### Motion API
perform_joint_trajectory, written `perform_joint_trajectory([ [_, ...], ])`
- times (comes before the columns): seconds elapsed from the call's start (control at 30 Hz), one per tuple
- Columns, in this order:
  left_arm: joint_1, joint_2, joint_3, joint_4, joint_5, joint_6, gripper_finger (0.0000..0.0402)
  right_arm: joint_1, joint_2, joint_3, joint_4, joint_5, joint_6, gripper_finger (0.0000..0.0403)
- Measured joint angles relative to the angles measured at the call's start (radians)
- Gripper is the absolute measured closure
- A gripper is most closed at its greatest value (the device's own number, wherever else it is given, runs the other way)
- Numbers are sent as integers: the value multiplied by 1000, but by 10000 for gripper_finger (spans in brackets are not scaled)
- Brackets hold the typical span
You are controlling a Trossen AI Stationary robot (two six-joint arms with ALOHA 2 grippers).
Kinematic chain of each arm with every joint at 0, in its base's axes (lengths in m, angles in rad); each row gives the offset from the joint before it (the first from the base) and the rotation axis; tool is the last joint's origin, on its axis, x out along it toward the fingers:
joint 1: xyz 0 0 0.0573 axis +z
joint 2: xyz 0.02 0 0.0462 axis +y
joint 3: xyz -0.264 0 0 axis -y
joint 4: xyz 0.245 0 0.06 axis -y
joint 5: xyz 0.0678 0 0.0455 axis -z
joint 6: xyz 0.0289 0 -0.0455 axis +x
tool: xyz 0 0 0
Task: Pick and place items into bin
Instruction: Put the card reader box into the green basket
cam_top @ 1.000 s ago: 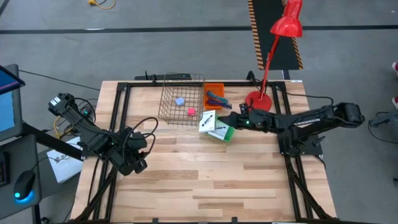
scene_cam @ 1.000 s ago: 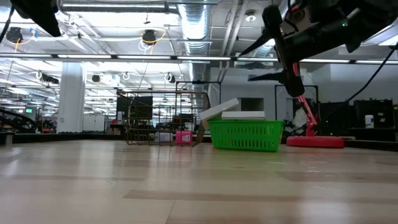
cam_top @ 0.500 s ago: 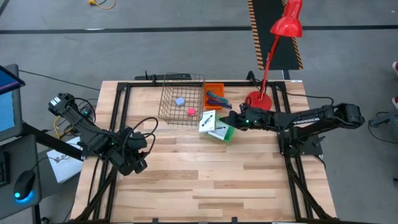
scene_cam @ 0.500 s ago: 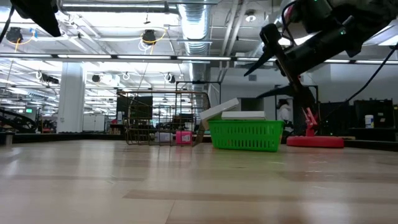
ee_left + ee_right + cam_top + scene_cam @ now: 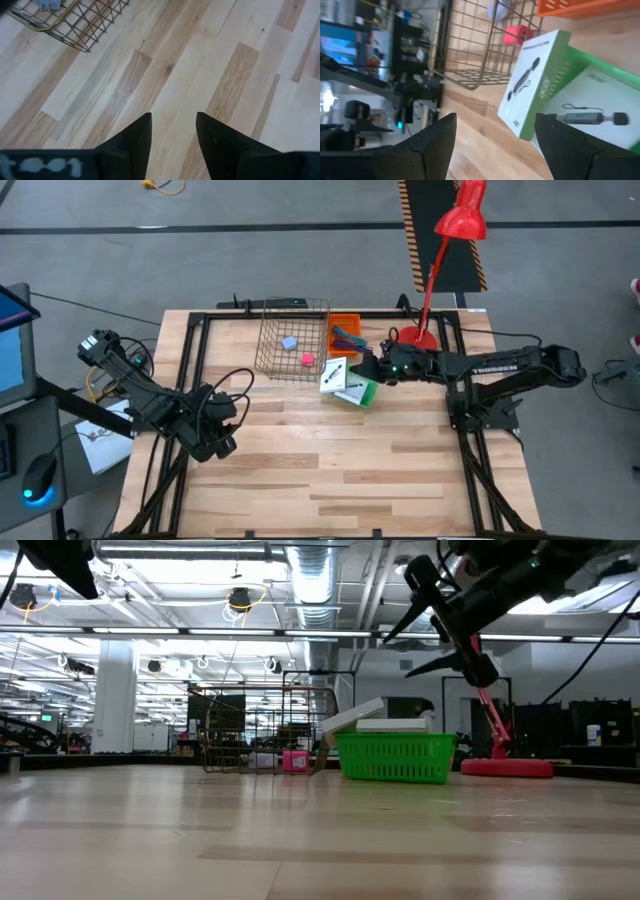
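Two flat white packets with dark print (image 5: 335, 375) (image 5: 534, 80) lie in a green basket (image 5: 366, 393) (image 5: 395, 757); one leans on its rim. Teal, blue and pink sticks (image 5: 347, 336) lie in an orange tray (image 5: 345, 321). The pink cube (image 5: 307, 359) (image 5: 516, 35) and the lilac cube (image 5: 289, 342) sit inside a wire basket (image 5: 295, 338). My right gripper (image 5: 360, 367) (image 5: 440, 625) (image 5: 496, 116) hovers open above the green basket's right side, touching nothing. My left gripper (image 5: 218, 442) (image 5: 172, 132) waits open over bare wood near the table's left edge.
A red desk lamp stands on its base (image 5: 415, 340) (image 5: 505, 766) at the far right, close behind my right arm. The wire basket's corner (image 5: 65, 20) shows ahead of my left gripper. A dark frame (image 5: 200, 320) runs along the table's edges. The near half of the table is bare wood (image 5: 330, 480).
My right gripper has dipped a little and then risen again above the green basket, shifting slightly toward the table's left, while the arm behind it has swung toward the far edge. Its fingers have stayed open. Nothing on the table has moved.
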Motion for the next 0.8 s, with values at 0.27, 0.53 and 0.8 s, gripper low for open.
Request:
perform_joint_trajectory([
  [0.27,0,0,0,0,0,0,258,-55,11,29,-119,-93,-2,143],
  [0.53,0,0,0,0,1,0,258,-33,149,30,-36,-155,42,143],
  [0.8,0,0,0,0,17,1,258,-55,247,59,37,-163,39,143],
])
